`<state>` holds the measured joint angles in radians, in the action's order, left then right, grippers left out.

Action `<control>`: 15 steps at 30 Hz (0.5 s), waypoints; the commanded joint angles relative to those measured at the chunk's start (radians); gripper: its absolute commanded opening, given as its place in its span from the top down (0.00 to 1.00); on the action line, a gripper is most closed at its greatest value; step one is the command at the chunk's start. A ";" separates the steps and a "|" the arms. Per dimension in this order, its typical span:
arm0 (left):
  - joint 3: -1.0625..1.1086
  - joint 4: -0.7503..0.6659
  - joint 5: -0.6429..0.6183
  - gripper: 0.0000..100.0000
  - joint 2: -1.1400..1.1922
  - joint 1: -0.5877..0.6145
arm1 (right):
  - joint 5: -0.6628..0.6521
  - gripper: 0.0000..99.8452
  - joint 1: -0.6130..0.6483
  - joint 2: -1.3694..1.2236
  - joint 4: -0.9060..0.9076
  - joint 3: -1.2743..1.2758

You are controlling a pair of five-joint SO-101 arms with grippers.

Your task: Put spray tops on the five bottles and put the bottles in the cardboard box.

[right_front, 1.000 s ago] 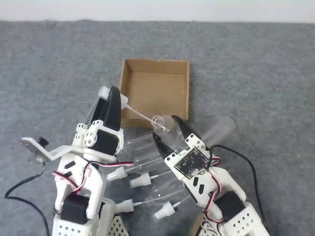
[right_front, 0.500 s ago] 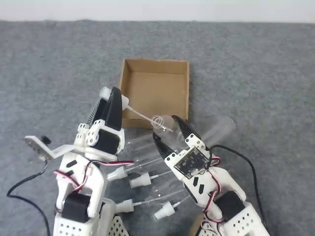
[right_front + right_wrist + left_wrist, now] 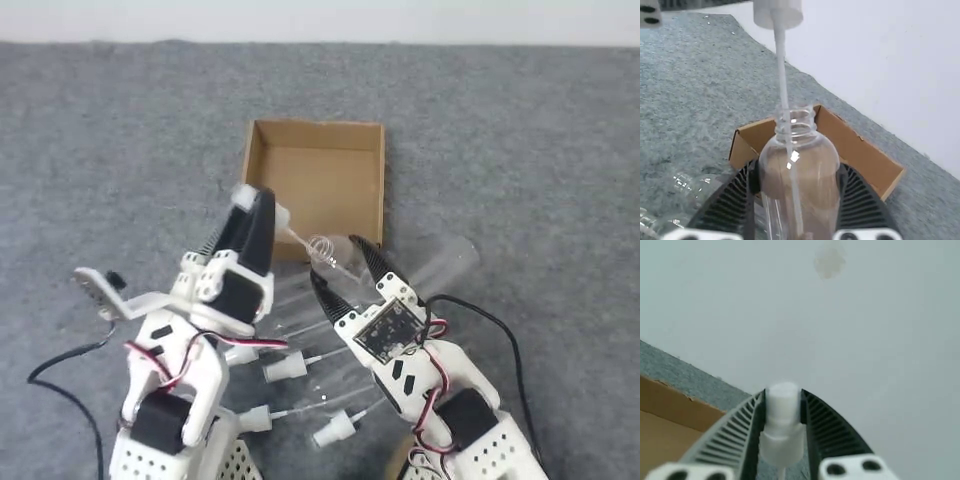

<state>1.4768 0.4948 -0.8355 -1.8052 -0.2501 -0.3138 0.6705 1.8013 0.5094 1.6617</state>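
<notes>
- Cardboard box (image 3: 318, 180): open-topped, nothing in it, on the grey carpet (image 3: 520, 150) just beyond both arms. Thin-walled and light. Expect it to slide if you nudge a wall while lowering a bottle in.
- Right gripper (image 3: 337, 260): clenched round the belly of a clear bottle (image 3: 795, 175), with the neck pointing up.
- Left gripper (image 3: 783, 399): clenched on a spray top (image 3: 783, 432), with the white head pinched from both sides.
- Held bottle: empty thin clear plastic, so likely very light, slick and easy to squash.
  - Take it at the wide body below the shoulder, as the right gripper has it.
  - Squeeze gently, or the neck may go out of round.
- Loose bottles (image 3: 445, 262): clear, lying on the carpet beside and between the arms, and too faint to count. They are round, so you should expect them to roll at a touch.
- Loose spray tops (image 3: 285, 367): four by your count, lying between the arm bases.
- Held spray top: a stiff cap, best gripped on the cap itself and never on the stem. The cap sits well above the bottle's neck and is not yet seated.
- Dip tube (image 3: 782, 75): thin and bendy. It runs down through the bottle's mouth into the body, so keep it in line with the neck or it will likely kink.
</notes>
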 commanded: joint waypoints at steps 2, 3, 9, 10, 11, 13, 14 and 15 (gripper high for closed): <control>0.024 0.008 0.068 0.99 -0.020 -0.080 | -0.003 0.95 0.005 0.008 0.012 0.021; 0.031 0.008 0.068 0.99 -0.020 -0.092 | -0.003 0.95 0.005 0.008 0.012 0.021; 0.051 0.008 0.149 0.99 -0.020 -0.144 | -0.003 0.95 0.004 0.008 0.015 0.021; 0.051 0.009 0.158 0.99 -0.020 -0.144 | -0.003 0.95 0.002 0.008 0.015 0.021; 0.051 0.018 0.167 0.99 -0.020 -0.144 | -0.003 0.95 0.001 0.008 0.015 0.021; 0.047 0.058 0.190 0.99 -0.020 -0.146 | -0.003 0.95 0.001 0.008 0.016 0.021; 0.047 0.074 0.199 0.99 -0.020 -0.147 | -0.003 0.95 0.001 0.008 0.016 0.021; 0.047 0.089 0.210 0.99 -0.020 -0.147 | -0.003 0.95 0.001 0.008 0.016 0.021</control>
<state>1.5428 0.5271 -0.6728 -1.8052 -0.3882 -0.3153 0.6705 1.8013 0.5155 1.6617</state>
